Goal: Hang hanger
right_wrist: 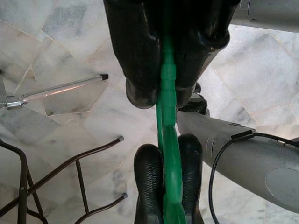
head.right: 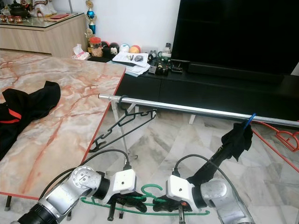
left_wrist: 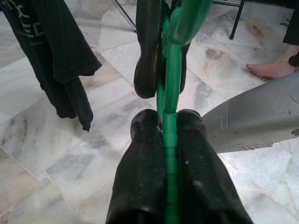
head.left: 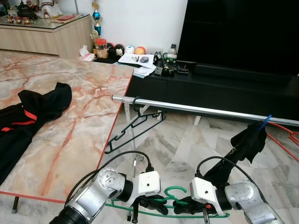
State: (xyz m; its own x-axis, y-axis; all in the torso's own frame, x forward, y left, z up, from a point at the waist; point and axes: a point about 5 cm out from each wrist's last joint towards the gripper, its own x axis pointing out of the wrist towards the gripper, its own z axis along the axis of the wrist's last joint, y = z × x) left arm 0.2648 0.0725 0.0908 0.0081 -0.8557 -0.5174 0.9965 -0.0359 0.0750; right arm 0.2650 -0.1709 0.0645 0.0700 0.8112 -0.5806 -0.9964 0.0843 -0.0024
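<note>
Both grippers, left gripper (head.left: 152,204) and right gripper (head.left: 186,205), clamped the green hanger (head.left: 174,192) low, well below the metal rail (head.left: 205,111); carrying stage, I judged, with lifting its hook over next.

Before me lies a pale marble floor (head.left: 187,144). At my left stands the pink-veined marble bench (head.left: 70,116); ahead, a low black cabinet (head.left: 219,95) carries a dark television (head.left: 243,32) against a white wall (head.left: 140,18).

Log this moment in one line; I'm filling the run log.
left gripper: shut on green hanger | right gripper: shut on green hanger | rail: black hanger hung
</note>
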